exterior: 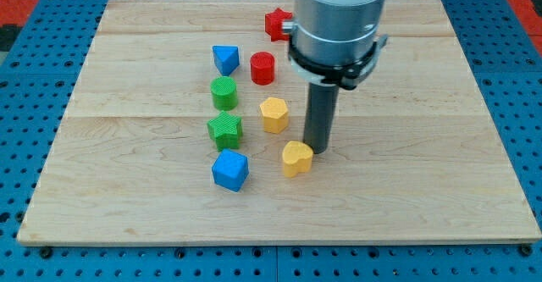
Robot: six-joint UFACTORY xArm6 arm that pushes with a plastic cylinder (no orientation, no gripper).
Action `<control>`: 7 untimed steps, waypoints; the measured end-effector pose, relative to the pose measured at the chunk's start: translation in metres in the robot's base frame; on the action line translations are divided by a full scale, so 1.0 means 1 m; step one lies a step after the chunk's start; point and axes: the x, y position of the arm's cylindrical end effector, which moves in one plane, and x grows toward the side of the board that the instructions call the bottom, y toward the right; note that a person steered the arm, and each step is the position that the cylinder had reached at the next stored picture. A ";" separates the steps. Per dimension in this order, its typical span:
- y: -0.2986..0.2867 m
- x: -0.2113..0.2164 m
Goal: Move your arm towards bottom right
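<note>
My tip (318, 152) rests on the wooden board (406, 189) near its middle, just right of and touching or nearly touching a yellow heart-shaped block (295, 158). A yellow hexagonal block (273, 114) lies up and left of the tip. A blue cube (229, 169) sits to the left of the yellow heart. A green star-like block (225, 129) and a green cylinder (223, 92) stand above the cube. A blue triangular block (224, 59), a red cylinder (262, 68) and a red star-like block (277, 24), partly hidden by the arm, lie toward the view's top.
The arm's grey body (339, 19) hangs over the board's top middle. The board lies on a blue perforated table (517, 79).
</note>
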 end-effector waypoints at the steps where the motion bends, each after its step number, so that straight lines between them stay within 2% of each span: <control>1: -0.030 0.000; 3: -0.020 -0.003; 5: 0.058 0.005; 6: 0.054 0.013; 7: 0.078 -0.005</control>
